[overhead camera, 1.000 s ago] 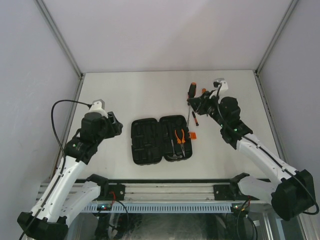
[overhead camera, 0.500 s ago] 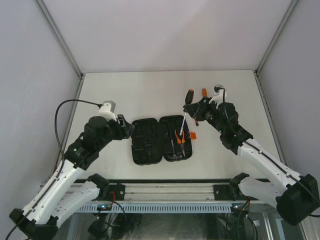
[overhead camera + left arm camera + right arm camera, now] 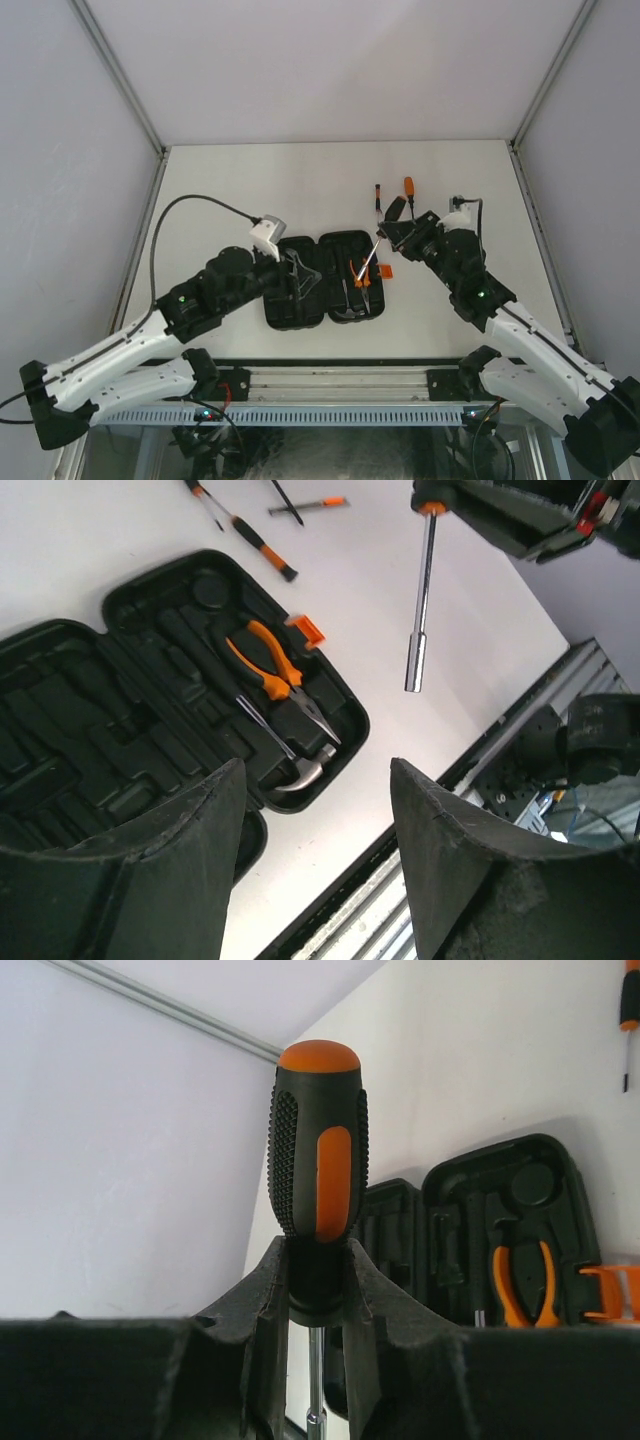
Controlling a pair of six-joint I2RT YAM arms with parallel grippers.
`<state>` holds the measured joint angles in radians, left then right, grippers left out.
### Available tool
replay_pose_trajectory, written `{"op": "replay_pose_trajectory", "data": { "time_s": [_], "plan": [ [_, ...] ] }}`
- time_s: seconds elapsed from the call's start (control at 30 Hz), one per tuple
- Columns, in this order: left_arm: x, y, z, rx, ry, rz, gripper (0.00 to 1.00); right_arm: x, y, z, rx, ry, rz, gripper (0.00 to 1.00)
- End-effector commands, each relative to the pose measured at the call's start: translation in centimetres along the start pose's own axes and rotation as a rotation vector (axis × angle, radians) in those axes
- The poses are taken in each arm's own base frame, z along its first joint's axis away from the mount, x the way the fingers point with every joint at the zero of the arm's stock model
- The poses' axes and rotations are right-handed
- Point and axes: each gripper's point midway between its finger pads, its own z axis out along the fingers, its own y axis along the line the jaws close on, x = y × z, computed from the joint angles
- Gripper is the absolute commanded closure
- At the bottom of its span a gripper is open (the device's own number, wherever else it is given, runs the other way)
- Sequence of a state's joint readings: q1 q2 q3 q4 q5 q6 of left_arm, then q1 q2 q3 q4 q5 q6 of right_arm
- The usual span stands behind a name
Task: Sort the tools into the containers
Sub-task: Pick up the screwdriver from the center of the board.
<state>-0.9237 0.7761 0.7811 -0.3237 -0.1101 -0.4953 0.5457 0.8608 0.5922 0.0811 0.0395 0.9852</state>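
Observation:
The black tool case lies open in the middle of the table, with orange-handled pliers and a small hammer in its right half. My right gripper is shut on the neck of an orange-and-black screwdriver. Its metal shaft hangs over the case's right half, above the pliers. My left gripper is open and empty above the middle of the case. Two thin screwdrivers lie on the table behind the case.
An orange-handled tool lies on the table by the thin screwdrivers, behind my right gripper. The metal rail runs along the near table edge. White walls enclose the left, back and right.
My left arm has swung right and forward until its open gripper is over the case. My right gripper has carried the screwdriver towards the near table edge.

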Motion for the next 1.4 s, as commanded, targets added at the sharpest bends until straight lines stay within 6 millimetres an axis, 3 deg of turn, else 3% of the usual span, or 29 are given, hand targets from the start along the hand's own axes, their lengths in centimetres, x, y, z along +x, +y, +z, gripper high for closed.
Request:
{"op": "replay_pose_trajectory", "data": {
  "time_s": [0.0, 0.37, 0.83, 1.2, 1.37],
  "plan": [
    [0.3, -2.5, 1.3, 0.078, 0.001, 0.004, 0.36, -1.3, 2.9, -0.7, -0.083, -0.061, 0.091, 1.0],
    [1.7, -6.0, 3.2, 0.194, 0.075, 0.027, 0.34, 0.1, 4.5, -0.9, -0.13, -0.024, 0.099, 1.0],
    [2.1, -6.2, 4.2, 0.189, 0.087, 0.018, 0.33, 2.6, 6.0, -1.6, -0.179, 0.055, 0.079, 1.0],
    [2.6, -8.1, 4.6, 0.28, 0.125, 0.025, 0.34, 3.3, 7.1, -2.2, -0.245, 0.105, 0.047, 1.0],
    [2.6, -8.6, 4.7, 0.303, 0.135, 0.025, 0.44, 3.6, 7.5, -2.3, -0.272, 0.121, 0.03, 1.0]
  ]
}}
